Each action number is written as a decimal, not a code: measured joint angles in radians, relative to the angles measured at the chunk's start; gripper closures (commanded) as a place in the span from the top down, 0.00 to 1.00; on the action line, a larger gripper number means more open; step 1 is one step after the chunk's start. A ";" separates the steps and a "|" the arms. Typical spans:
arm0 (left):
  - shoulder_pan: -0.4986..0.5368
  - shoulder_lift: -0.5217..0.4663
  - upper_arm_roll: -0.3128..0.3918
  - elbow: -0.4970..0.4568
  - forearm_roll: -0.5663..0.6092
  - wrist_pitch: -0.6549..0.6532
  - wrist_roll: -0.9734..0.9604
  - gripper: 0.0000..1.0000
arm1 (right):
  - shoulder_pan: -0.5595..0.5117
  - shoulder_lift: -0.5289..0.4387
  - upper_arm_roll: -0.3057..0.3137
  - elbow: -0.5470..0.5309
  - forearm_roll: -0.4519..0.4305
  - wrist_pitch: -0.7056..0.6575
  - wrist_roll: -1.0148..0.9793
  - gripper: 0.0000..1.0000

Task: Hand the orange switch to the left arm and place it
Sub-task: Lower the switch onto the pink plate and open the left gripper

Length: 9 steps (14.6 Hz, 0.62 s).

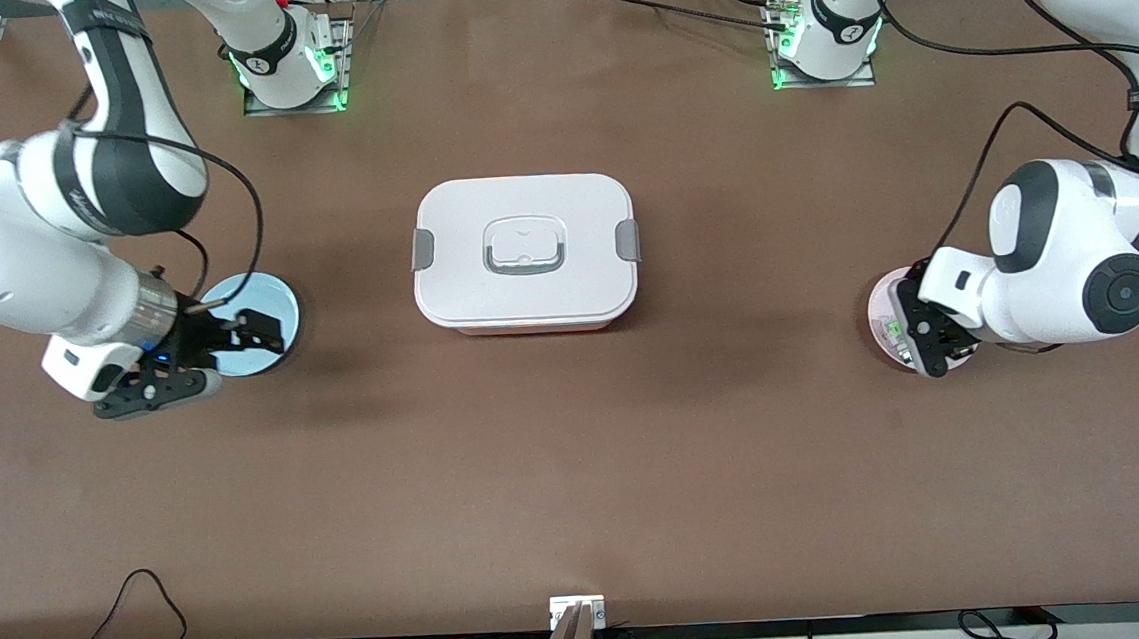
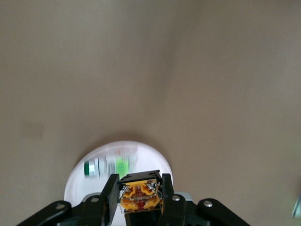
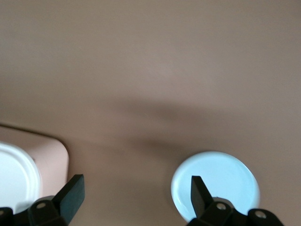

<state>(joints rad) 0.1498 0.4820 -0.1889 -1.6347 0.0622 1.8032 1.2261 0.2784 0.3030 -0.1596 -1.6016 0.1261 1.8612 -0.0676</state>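
Jaws of the left gripper (image 2: pixel 139 195) are clamped on the orange switch (image 2: pixel 139 194) above the white plate (image 2: pixel 80 172), so a lowering onto that plate is advised before it is released.
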 measured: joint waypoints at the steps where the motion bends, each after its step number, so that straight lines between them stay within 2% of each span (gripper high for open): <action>1: 0.030 0.002 0.001 -0.016 0.021 0.014 0.049 0.00 | -0.001 -0.009 -0.012 0.042 -0.021 -0.086 0.011 1.00; 5: 0.121 0.017 0.002 -0.123 0.073 0.199 0.200 0.00 | -0.004 -0.032 -0.066 0.182 -0.120 -0.370 0.015 1.00; 7: 0.152 0.021 0.001 -0.198 0.074 0.323 0.262 0.00 | -0.032 -0.041 -0.077 0.197 -0.174 -0.401 0.024 1.00; 9: 0.183 0.023 -0.010 -0.259 0.074 0.416 0.295 0.00 | -0.109 -0.042 -0.079 0.197 -0.193 -0.391 0.025 1.00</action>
<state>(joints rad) 0.3332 0.5049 -0.1985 -1.8935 0.1363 2.2189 1.5214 0.1699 0.2611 -0.2383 -1.4048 -0.0673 1.4703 -0.0422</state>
